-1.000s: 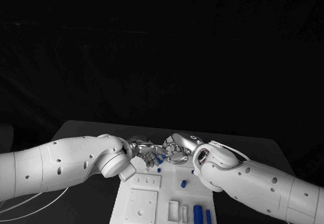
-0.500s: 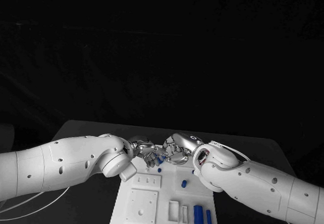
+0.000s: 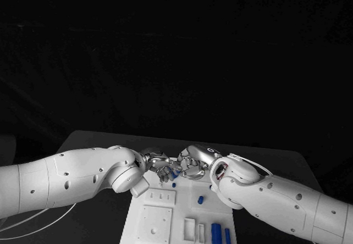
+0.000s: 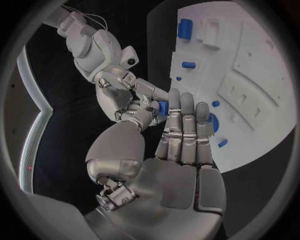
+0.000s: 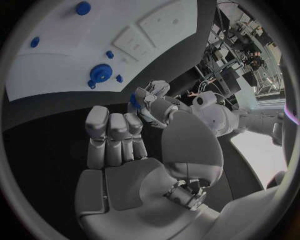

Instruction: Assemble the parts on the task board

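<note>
Fingers of both my hands meet above the far end of the board (image 3: 155,220), head view: left hand (image 3: 157,166) and right hand (image 3: 192,164) nearly touching, a small blue part (image 3: 175,175) between the tips, but I cannot tell from here which hand grips it. Near end of board holds loose parts, a big blue cylinder (image 3: 215,232) with a thinner one (image 3: 227,238) beside it, a small peg (image 3: 200,200) mid-board; white slot blocks (image 3: 193,231) and a recessed plate (image 3: 154,224) look unfilled, so I judge most assembly is left. Left wrist view: my left fingers (image 4: 185,125) lie straight and pressed together, a blue part gripped at their tips; right hand (image 4: 128,102) opposite pinches the same part (image 4: 162,107) at its tips. Board (image 4: 250,60) carries a round blue piece (image 4: 213,122) and scattered pegs. Right wrist view: my right long fingers (image 5: 115,135) lie side by side, the blue part (image 5: 134,101) showing just past them, left hand (image 5: 157,102) close behind it. Round blue piece (image 5: 100,73) sits on the board (image 5: 56,65).
</note>
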Robot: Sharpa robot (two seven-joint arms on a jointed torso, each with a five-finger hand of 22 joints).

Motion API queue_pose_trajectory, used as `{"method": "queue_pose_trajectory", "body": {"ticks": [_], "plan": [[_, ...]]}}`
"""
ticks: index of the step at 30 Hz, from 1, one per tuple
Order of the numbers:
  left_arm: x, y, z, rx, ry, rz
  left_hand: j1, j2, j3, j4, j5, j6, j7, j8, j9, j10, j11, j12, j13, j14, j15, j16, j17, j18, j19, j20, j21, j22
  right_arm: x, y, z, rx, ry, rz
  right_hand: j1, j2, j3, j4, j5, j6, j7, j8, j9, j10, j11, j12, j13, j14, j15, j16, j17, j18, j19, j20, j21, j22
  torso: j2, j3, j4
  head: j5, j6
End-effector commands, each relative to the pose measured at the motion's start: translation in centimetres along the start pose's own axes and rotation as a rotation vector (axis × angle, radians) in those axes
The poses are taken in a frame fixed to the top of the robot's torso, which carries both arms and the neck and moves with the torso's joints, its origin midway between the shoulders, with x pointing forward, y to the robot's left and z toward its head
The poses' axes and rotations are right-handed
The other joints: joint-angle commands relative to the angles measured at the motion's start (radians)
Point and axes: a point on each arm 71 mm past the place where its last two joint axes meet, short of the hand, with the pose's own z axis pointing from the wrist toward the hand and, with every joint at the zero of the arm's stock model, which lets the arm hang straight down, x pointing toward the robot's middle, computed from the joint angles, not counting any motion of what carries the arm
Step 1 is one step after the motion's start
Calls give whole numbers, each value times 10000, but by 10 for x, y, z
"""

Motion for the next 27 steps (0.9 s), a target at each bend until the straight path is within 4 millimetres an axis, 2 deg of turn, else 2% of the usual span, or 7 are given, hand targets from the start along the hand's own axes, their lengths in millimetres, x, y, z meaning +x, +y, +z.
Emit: {"method": "queue_pose_trajectory", "body": {"ticks": [1, 10, 16, 17, 19, 25, 27], "plan": [[2, -5, 0, 264, 10, -47, -113, 176, 134, -70, 9, 137, -53, 81, 57, 26, -44, -48, 27, -89, 10, 74, -17, 3, -53, -451, 62, 20, 4, 2, 0, -115, 245, -61, -53, 49, 32, -4, 77, 392, 352, 38, 156, 23, -17, -10, -22, 8, -76, -53, 16, 837, 10, -57, 12, 88, 6, -5, -3, -5, -4], [-1, -4, -1, 225, -143, -109, -326, 328, 312, -280, 39, 215, -81, 127, 115, 53, -64, -57, 65, -86, 0, 115, -40, -7, -90, -459, 97, 30, 4, -2, 0, -25, 194, 32, -131, -50, -10, 15, 113, 360, 364, 11, 158, -109, -6, -155, -151, 5, -67, -73, 10, 837, 14, -56, -2, 80, 3, -8, 0, 0, -8], [-1, -3, -1, 177, -100, -38, -478, 394, 556, -411, 527, 451, -167, 249, 199, 176, -129, -6, 112, -8, -33, 189, -39, -14, -93, -475, 123, 34, 2, -9, 0, 104, -62, 233, -260, -200, -116, 49, 181, 282, 386, -33, 144, -205, 12, -257, -246, 2, -51, -81, 8, 837, 18, -47, -2, 79, 5, -4, -4, 0, -9], [-1, -3, -1, 169, -109, 9, -651, 272, 985, -404, 470, 534, -209, 266, 239, 246, -162, 7, 144, 43, -70, 248, -48, -17, -61, -511, 148, 27, 0, -11, 0, 84, -255, 403, -556, -563, -397, 101, 123, -142, 481, -268, 50, -298, 103, -343, -296, -19, 24, -109, -2, 835, 6, -32, -15, 73, 6, -3, -3, 3, -7], [-1, -3, -1, 163, -121, 68, -933, 203, 1344, -453, 570, 629, -237, 291, 305, 339, -193, 27, 196, 82, -91, 330, -54, -28, -32, -548, 219, 42, -2, -13, -1, 59, -512, 613, -661, -724, -573, 120, 34, -534, 585, -486, -36, -442, 211, -470, -351, -98, 116, -187, -30, 837, -72, -29, -90, 46, 3, -4, -8, 16, -15], [-7, -1, -2, 149, -536, 599, -1177, 87, 1655, -472, 745, 780, -301, 346, 429, 513, -256, 86, 301, 170, -148, 508, -23, -29, -29, -599, 326, 67, -12, -28, -10, 3, -1344, 1158, -886, -1007, -1305, 56, 366, -1577, 1043, -1020, -244, -1152, 651, -1039, -678, -659, 553, -596, -175, 837, -729, 149, -620, -100, 3, 2, 1, 33, -16], [-10, 0, -2, 148, -636, 920, -1215, 38, 1722, -477, 855, 835, -327, 368, 477, 578, -284, 118, 346, 209, -174, 584, 4, -29, -20, -622, 366, 75, -16, -35, -15, 59, -1681, 1435, -1087, -1037, -1724, 116, 889, -1725, 1113, -1067, -247, -1291, 708, -1117, -774, -770, 612, -652, -200, 837, -851, 202, -735, -129, 6, -4, 0, 33, -27]]}}
